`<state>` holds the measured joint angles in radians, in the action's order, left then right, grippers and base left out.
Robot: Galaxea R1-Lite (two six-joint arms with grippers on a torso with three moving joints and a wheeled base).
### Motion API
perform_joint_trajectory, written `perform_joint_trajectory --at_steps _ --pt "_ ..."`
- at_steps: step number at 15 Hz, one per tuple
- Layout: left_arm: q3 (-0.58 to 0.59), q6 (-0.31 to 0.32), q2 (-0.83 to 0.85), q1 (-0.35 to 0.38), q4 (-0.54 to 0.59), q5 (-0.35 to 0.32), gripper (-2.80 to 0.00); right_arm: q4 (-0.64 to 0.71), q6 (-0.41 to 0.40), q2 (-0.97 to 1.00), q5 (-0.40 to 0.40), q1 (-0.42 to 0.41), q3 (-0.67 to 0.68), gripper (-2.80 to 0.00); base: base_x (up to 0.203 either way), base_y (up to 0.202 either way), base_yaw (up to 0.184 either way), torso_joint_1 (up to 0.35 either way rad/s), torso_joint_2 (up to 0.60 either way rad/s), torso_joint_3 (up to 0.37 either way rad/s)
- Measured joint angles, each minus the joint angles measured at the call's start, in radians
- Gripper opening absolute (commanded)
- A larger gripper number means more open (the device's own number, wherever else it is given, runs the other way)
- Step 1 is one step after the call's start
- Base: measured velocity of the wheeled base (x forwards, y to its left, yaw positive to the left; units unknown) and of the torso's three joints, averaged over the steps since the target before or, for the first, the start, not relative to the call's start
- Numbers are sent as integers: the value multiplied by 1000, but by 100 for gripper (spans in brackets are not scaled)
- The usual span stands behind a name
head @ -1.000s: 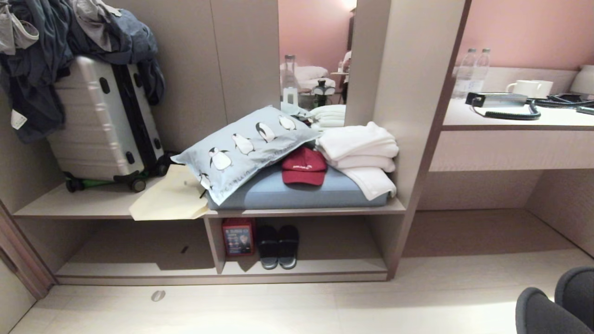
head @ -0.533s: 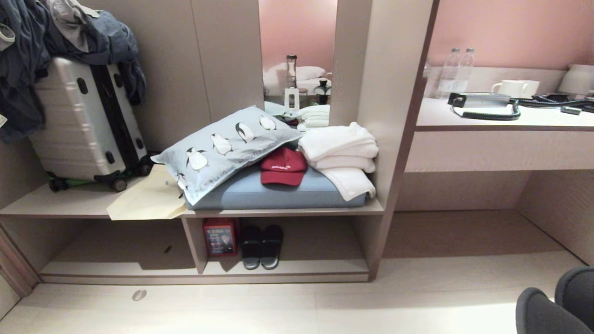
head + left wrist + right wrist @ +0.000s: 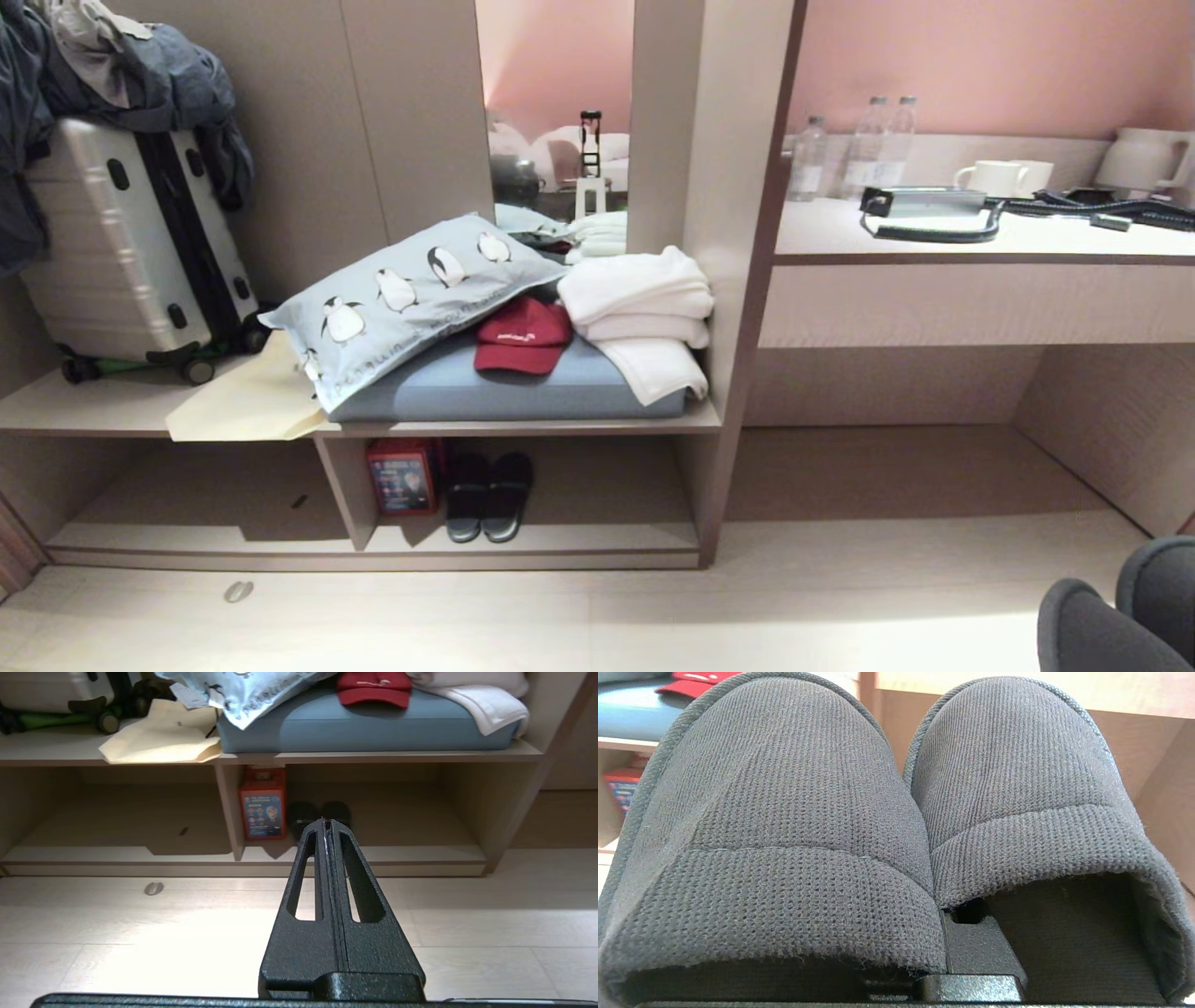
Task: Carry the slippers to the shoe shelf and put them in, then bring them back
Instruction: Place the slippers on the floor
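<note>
Grey knit slippers (image 3: 896,826) sit side by side, pinched in my right gripper (image 3: 971,947), toes toward the shelf (image 3: 523,553). Its right bay already holds a red box (image 3: 402,477) and a black pair (image 3: 488,497), with bare board beside them. My left gripper (image 3: 326,826) hangs shut over pale floor (image 3: 140,933).

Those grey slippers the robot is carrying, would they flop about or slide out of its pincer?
The slippers look like soft knitted fabric, so probably light and floppy. The right pincer is shut between the pair, and the rough weave likely resists slipping.
</note>
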<state>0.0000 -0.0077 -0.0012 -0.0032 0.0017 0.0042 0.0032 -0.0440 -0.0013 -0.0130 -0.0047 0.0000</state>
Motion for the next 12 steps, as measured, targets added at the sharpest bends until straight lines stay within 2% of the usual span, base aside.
perform_joint_trajectory --at_steps 12 --pt "0 2 0 0 0 0 -280 0 0 0 0 0 0 -280 0 -196 2 1 1 3"
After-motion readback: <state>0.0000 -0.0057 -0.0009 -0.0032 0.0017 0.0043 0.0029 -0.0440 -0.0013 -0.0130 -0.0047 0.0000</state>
